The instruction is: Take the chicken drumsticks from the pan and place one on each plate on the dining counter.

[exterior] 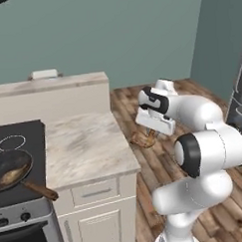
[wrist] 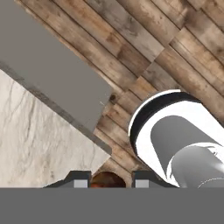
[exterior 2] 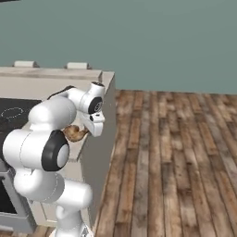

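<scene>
Hanging between the gripper's (exterior: 149, 133) two dark fingertips (wrist: 81, 180): a golden-brown drumstick (exterior: 143, 138), pinched in a narrow grip and carried in mid-air just past the counter's (exterior: 84, 144) right corner, over the plank floor (exterior: 142, 107). Showing in the hand view as a reddish-brown lump (wrist: 107, 180) squeezed between the tips, at the very bottom, with the marbled corner of the counter (wrist: 39, 144) to one side and floorboards (wrist: 144, 48) beyond. Peeking out in the right base view as a brown shape (exterior 2: 74, 133) just below and beside the hand (exterior 2: 92, 125), level with the countertop edge and partly hidden by the white forearm.

Lying well apart, far to the left in the left base view: a second drumstick (exterior: 11, 174), resting inside the black pan (exterior: 10, 166). Sitting on the dark stove top (exterior: 19, 142), the pan with its brown handle (exterior: 40, 189) pointing toward the counter and reaching the seam between stove and stone. Marking the hob behind the pan: a white burner ring (exterior: 11, 143).

Stretching between stove and gripper: the beige marbled counter over white cabinets with a drawer (exterior: 96, 194). Running behind it: a raised dining counter standing clear of the teal wall (exterior: 114, 33). Edging into the far right of the left base view: a dark tall unit (exterior: 239, 103), too little of it visible for naming.
</scene>
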